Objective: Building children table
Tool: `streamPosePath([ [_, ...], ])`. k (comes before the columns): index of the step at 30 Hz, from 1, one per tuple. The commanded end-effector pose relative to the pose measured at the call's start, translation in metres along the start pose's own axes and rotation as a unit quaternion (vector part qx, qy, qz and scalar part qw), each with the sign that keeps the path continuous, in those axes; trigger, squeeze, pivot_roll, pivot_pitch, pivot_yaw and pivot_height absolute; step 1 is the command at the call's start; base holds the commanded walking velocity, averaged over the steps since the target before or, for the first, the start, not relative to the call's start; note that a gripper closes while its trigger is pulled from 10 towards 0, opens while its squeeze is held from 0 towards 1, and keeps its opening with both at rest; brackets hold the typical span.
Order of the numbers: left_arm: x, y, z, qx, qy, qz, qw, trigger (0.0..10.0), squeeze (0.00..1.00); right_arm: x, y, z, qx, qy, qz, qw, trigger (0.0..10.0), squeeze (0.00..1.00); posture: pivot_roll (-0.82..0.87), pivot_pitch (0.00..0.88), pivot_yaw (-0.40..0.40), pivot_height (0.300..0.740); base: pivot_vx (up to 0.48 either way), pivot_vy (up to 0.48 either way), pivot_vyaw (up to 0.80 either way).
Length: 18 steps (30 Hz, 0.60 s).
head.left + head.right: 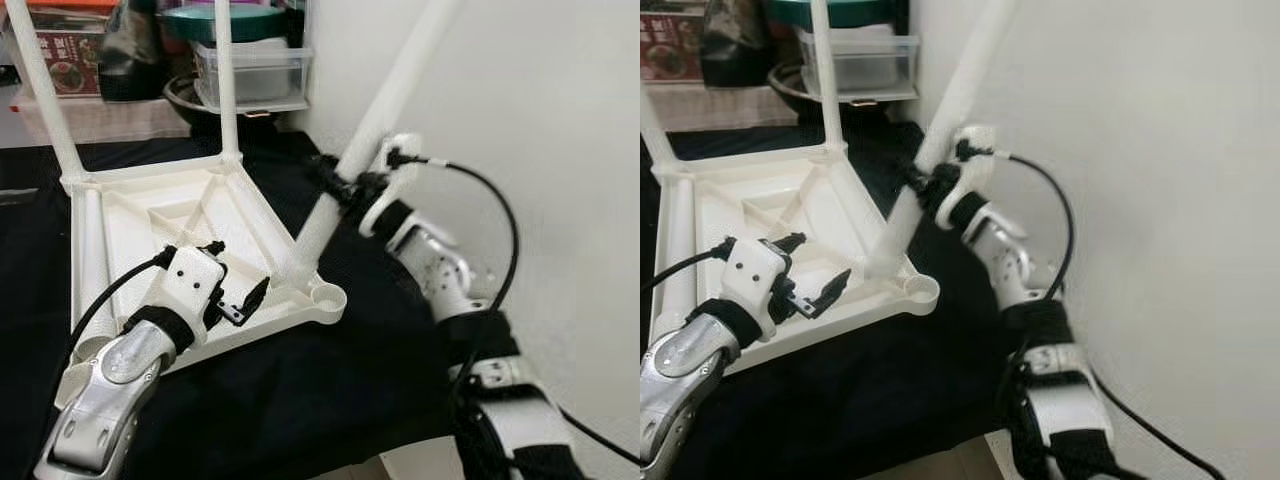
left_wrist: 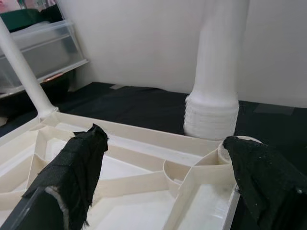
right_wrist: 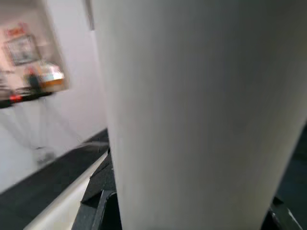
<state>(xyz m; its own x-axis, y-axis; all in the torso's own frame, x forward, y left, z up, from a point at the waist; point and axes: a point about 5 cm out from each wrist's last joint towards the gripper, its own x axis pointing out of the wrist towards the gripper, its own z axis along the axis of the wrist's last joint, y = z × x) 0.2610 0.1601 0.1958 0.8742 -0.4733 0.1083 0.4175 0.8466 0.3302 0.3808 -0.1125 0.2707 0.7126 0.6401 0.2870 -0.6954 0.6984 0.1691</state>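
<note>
Tabletop [image 1: 150, 215] is lying upside down; right gripper [image 1: 345, 185] is clamping a tilted leg [image 1: 375, 120] at two o'clock, risking cross-threading, while left gripper [image 1: 235, 295] is hovering open.

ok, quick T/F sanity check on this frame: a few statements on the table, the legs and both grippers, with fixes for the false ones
1. The tabletop lies upside down on a black cloth. True.
2. The right gripper is shut on a tilted leg. True.
3. That leg stands upright, fully seated. False: it leans, foot beside the corner socket.
4. The left gripper grips a leg. False: open, holding nothing, over the tabletop.
5. Two other legs stand in far corners. True.
</note>
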Motion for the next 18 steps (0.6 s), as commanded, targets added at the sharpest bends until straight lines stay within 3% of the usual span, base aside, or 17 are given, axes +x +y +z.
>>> streamPosePath([
  [1, -0.005, 0.001, -0.002, -0.001, 0.005, 0.005, 1.000, 10.0, 0.00, -0.004, -0.010, 0.016, -0.037, -0.011, -0.004, 0.999, 0.0, 0.00, 0.15, 0.000, -0.109, 0.740, 0.000, 0.000, 0.00],
  [2, -0.005, 0.001, -0.002, -0.001, 0.005, 0.005, 1.000, 10.0, 0.00, -0.004, -0.010, 0.016, -0.037, -0.011, -0.004, 0.999, 0.0, 0.00, 0.15, 0.000, -0.109, 0.740, 0.000, 0.000, 0.00],
  [3, -0.010, -0.001, -0.007, -0.009, 0.015, 0.012, 1.000, 10.0, 0.00, -0.012, -0.028, 0.043, -0.086, -0.019, -0.006, 0.996, 0.0, 0.00, 0.15, 0.000, -0.106, 0.740, 0.000, 0.000, 0.00],
  [4, -0.010, -0.001, -0.007, -0.009, 0.015, 0.012, 1.000, 10.0, 0.00, -0.012, -0.028, 0.043, -0.086, -0.019, -0.006, 0.996, 0.0, 0.00, 0.15, 0.000, -0.106, 0.740, 0.000, 0.000, 0.00],
  [7, -0.016, -0.007, -0.014, -0.018, 0.032, 0.007, 0.999, 10.0, 0.00, -0.020, -0.038, 0.079, -0.109, -0.047, 0.016, 0.993, 0.0, 0.00, 0.15, 0.000, -0.105, 0.740, 0.000, 0.000, 0.00],
  [9, -0.018, -0.007, -0.015, -0.020, 0.034, 0.007, 0.999, 10.0, 0.00, -0.021, -0.038, 0.084, -0.106, -0.054, 0.027, 0.993, 0.0, 0.00, 0.15, 0.000, -0.105, 0.740, 0.000, 0.000, 0.00],
  [12, -0.021, -0.009, -0.022, -0.016, 0.051, 0.008, 0.999, 10.0, 0.00, -0.022, -0.022, 0.101, -0.063, -0.079, 0.136, 0.986, 0.0, 0.00, 0.14, 0.000, -0.100, 0.740, 0.000, 0.000, 0.00],
  [13, -0.021, -0.009, -0.022, -0.016, 0.051, 0.008, 0.999, 10.0, 0.00, -0.022, -0.022, 0.101, -0.063, -0.079, 0.136, 0.986, 0.0, 0.00, 0.14, 0.000, -0.100, 0.740, 0.000, 0.000, 0.00],
  [17, -0.021, -0.011, -0.024, -0.021, 0.054, 0.007, 0.998, 10.0, 0.00, -0.033, 0.015, 0.098, -0.032, -0.056, 0.323, 0.944, 0.0, 0.00, 0.14, 0.000, -0.096, 0.740, 0.000, 0.000, 0.00],
  [18, -0.021, -0.011, -0.024, -0.021, 0.054, 0.007, 0.998, 10.0, 0.00, -0.033, 0.015, 0.098, -0.032, -0.056, 0.323, 0.944, 0.0, 0.00, 0.14, 0.000, -0.096, 0.740, 0.000, 0.000, 0.00],
])
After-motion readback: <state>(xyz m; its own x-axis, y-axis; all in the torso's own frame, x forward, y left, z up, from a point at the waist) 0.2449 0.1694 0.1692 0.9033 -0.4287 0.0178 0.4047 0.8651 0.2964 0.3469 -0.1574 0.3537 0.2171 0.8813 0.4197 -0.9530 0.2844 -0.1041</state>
